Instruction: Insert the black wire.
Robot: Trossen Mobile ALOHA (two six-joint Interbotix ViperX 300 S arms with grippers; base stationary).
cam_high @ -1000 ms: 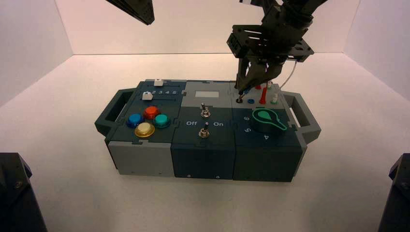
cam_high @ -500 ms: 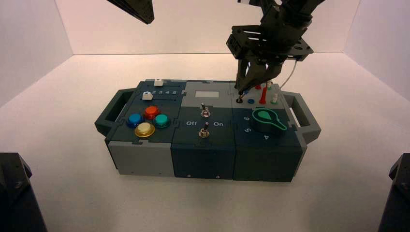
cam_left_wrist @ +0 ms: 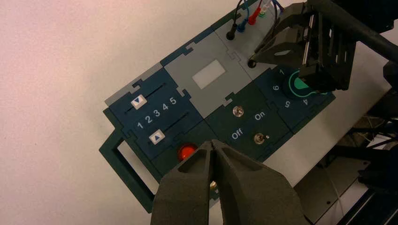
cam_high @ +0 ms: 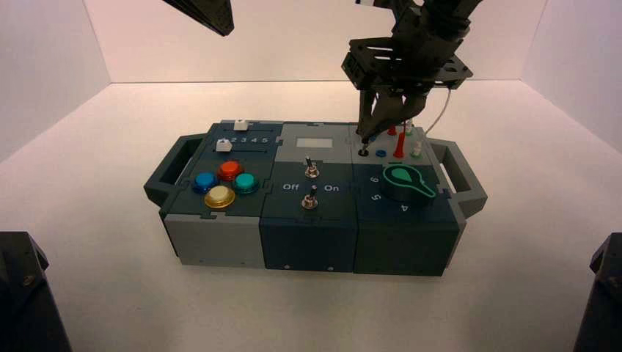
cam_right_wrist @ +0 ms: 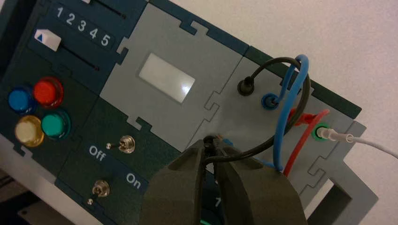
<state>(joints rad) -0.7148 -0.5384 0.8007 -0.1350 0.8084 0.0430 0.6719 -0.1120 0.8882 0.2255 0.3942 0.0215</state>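
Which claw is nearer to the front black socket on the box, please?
The right. The right claw is right at the front black socket, gripping the black wire; the left claw hangs well off to the left.

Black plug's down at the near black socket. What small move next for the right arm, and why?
I'd have the right gripper press gently straight down, keeping its grip: it holds the black wire by its plug right over the black socket, and full seating can't be confirmed.
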